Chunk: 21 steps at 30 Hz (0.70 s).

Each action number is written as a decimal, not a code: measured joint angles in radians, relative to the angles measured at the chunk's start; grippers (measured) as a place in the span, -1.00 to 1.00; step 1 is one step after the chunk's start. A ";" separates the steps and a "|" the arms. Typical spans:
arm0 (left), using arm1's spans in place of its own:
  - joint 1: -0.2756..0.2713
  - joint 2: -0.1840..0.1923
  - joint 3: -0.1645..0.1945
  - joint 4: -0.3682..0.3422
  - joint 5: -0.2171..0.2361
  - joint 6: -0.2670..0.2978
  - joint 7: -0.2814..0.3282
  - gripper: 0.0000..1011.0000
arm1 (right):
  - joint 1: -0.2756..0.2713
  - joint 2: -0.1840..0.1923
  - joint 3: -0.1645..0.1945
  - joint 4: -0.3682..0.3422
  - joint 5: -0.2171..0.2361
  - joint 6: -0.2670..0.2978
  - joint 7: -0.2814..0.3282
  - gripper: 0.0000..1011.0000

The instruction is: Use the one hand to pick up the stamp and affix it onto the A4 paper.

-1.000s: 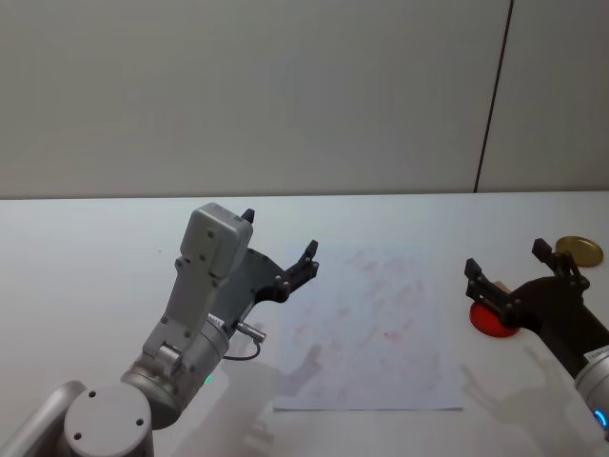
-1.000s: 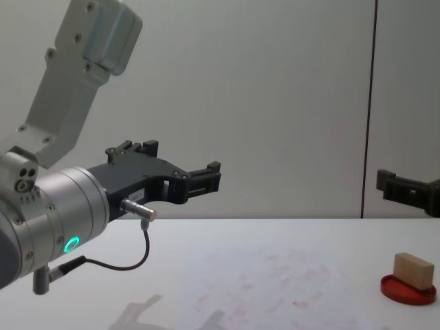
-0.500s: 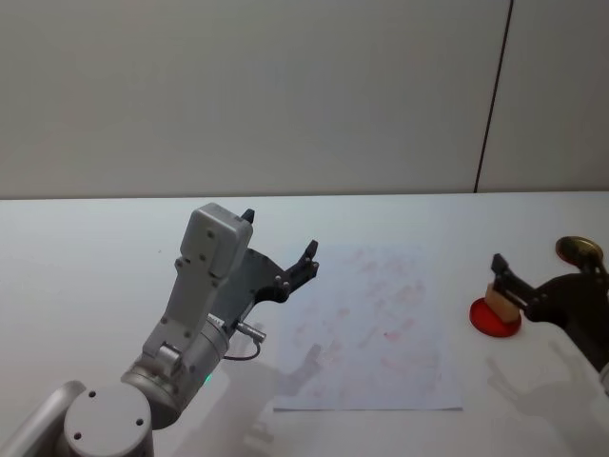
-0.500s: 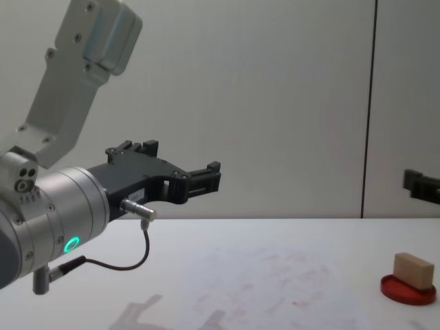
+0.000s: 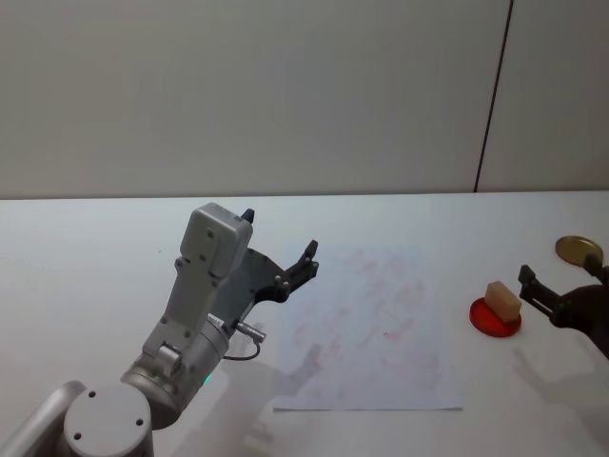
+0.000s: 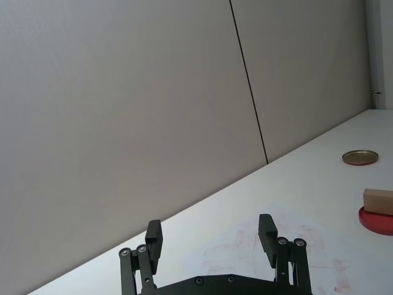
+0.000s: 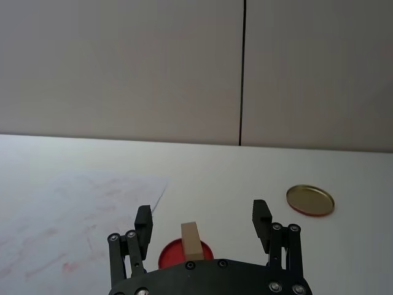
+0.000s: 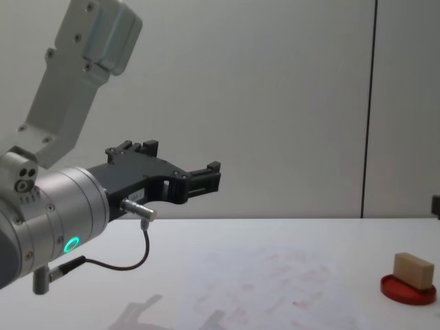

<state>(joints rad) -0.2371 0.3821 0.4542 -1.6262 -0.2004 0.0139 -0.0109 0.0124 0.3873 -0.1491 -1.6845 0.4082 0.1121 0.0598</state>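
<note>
The right tool (image 7: pixel 202 214), jaws apart and empty, has drawn back rightward from the stamp (image 5: pixel 502 298), which stands ungripped on the red ink pad (image 5: pixel 490 324) right of the paper (image 5: pixel 371 333), so the pick-up remains to do; the left tool (image 6: pixel 210 226) hangs open, idle.

Silver arm (image 8: pixel 65 206), green light (image 8: pixel 71 243), black cable (image 8: pixel 113 267), perhaps screw-studded black gripper (image 6: pixel 209 228)
</note>
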 joint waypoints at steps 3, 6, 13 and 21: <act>0.000 0.000 0.000 0.000 0.000 0.000 0.000 0.96 | 0.014 -0.001 0.001 0.022 0.004 0.021 0.013 0.98; 0.000 0.000 0.000 0.000 0.000 0.000 0.000 0.96 | 0.031 -0.006 0.000 0.046 0.003 0.040 0.028 0.98; 0.000 0.000 0.000 0.000 0.000 0.000 0.000 0.96 | 0.072 -0.021 -0.012 0.100 -0.024 0.067 0.063 0.98; 0.000 0.000 0.000 0.000 0.000 0.000 0.000 0.96 | 0.123 -0.048 -0.034 0.165 -0.071 0.084 0.101 0.98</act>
<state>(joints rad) -0.2371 0.3821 0.4542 -1.6262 -0.2004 0.0139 -0.0109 0.1354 0.3395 -0.1832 -1.5199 0.3369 0.1965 0.1607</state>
